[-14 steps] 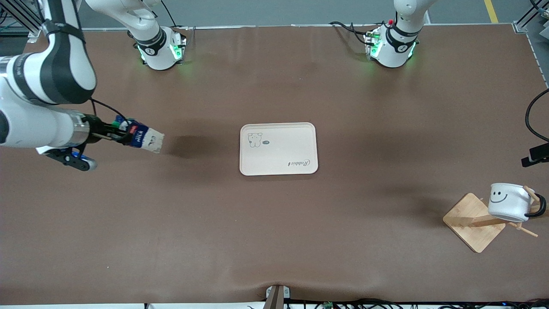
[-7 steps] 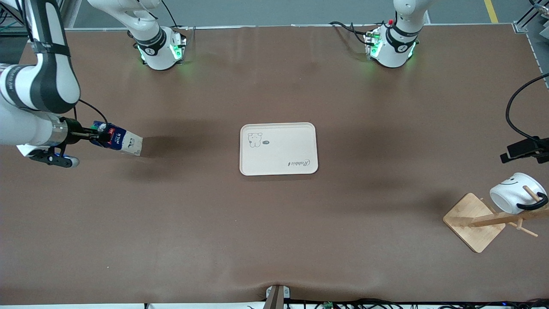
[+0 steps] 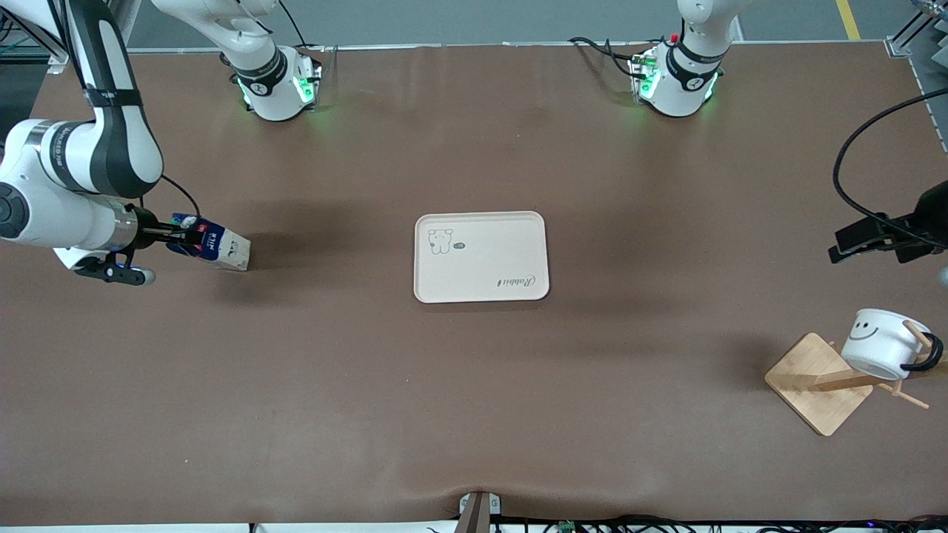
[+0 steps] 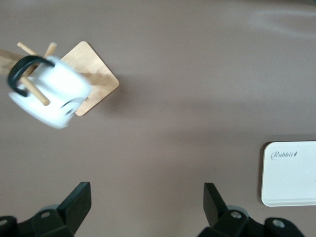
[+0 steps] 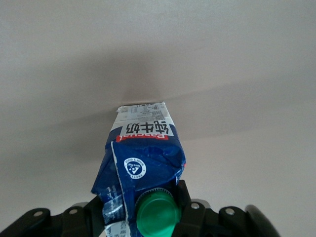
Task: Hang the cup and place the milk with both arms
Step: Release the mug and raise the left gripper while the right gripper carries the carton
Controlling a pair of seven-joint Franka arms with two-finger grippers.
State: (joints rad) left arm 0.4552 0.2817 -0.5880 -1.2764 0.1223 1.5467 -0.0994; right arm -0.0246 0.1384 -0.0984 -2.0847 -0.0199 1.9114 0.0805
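Note:
The white cup (image 3: pixel 883 343) with a smiley face hangs by its black handle on a peg of the wooden rack (image 3: pixel 815 381), near the left arm's end of the table. It shows blurred in the left wrist view (image 4: pixel 49 94). My left gripper (image 3: pixel 878 237) is up above the rack, open and empty (image 4: pixel 146 205). My right gripper (image 3: pixel 185 235) is shut on the top of the milk (image 3: pixel 215 248), by its green cap (image 5: pixel 157 215). The carton (image 5: pixel 145 148) is tilted, its base low at the table toward the middle.
A cream tray (image 3: pixel 481 289) with a small animal drawing lies at the table's middle; its corner shows in the left wrist view (image 4: pixel 291 173). A black cable (image 3: pixel 852 155) loops above the left gripper.
The right gripper has carried the milk lower and toward the right arm's end of the table. The left gripper has drawn away from the rack; the cup swung up and back down on its peg.

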